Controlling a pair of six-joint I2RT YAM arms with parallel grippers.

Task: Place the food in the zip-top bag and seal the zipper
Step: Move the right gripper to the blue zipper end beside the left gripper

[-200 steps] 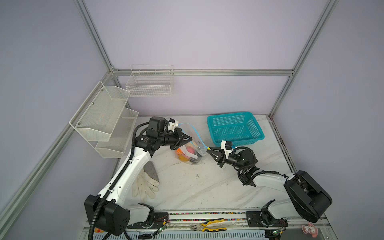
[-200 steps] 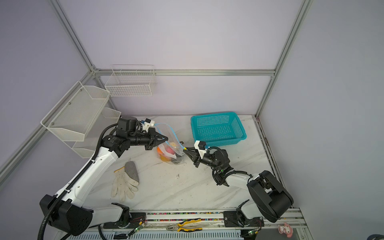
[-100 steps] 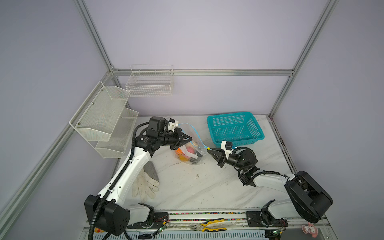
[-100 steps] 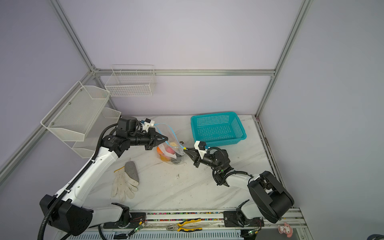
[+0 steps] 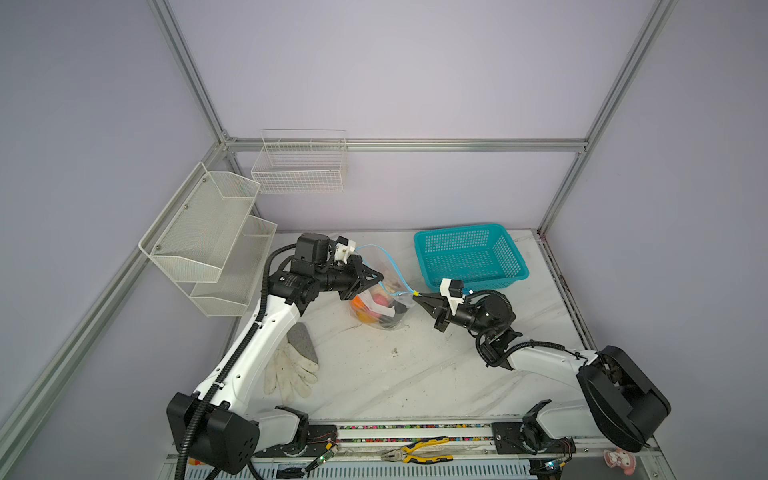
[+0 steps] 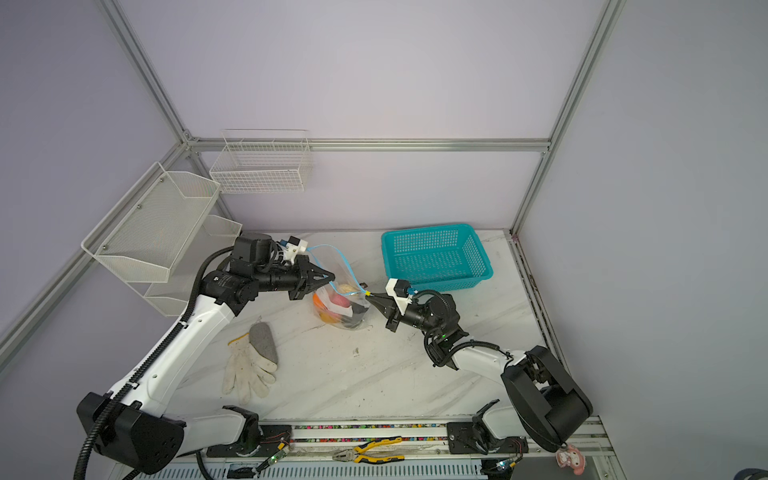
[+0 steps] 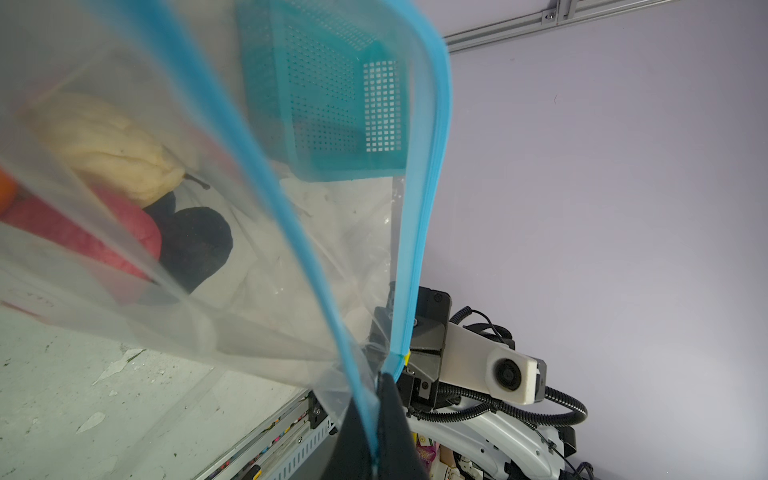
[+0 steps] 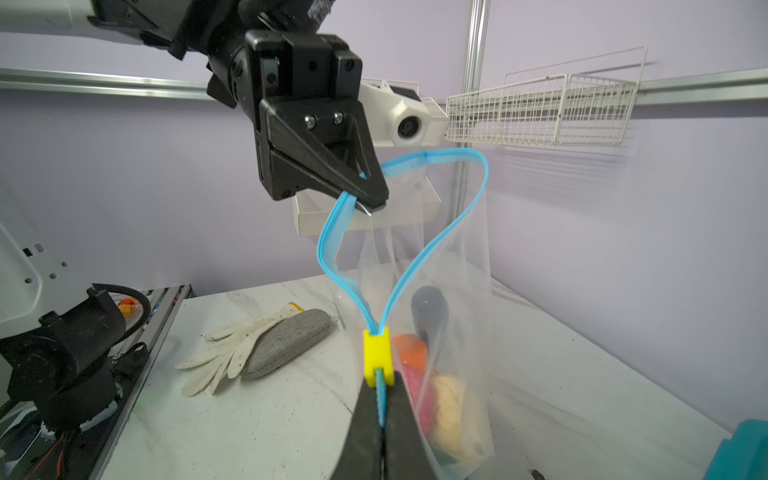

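I see the zip-top bag (image 5: 388, 309) strung up between both arms over the middle of the bench (image 5: 415, 374), its mouth on top and its sagging bottom down at the bench surface. The left pincer (image 8: 365, 199) is clenched on one side of the light-blue zipper (image 8: 440, 154) part-way along the mouth; in the left wrist view its two black fingers (image 7: 395, 432) pinch that strip flat. The right pincer (image 8: 380, 428) is clamped tight on the zipper's end, directly behind the yellow slider (image 8: 377, 357), which touches its tips. The mouth is not sealed - from the slider the two blue strips split and swing apart into a wide loop. The food (image 5: 374, 309) sits inside the bag at the bottom: a cream piece (image 8: 446, 399), a pink one (image 8: 415, 390), an orange one (image 8: 409, 347) and a dark rounded one (image 8: 430, 309) standing above them. In both top views the teal basket (image 5: 509, 257) stands just behind the right pincer, apart from the bag, and a white glove (image 5: 291, 370) lies flat on the bench beside the left arm - well apart from the bag.
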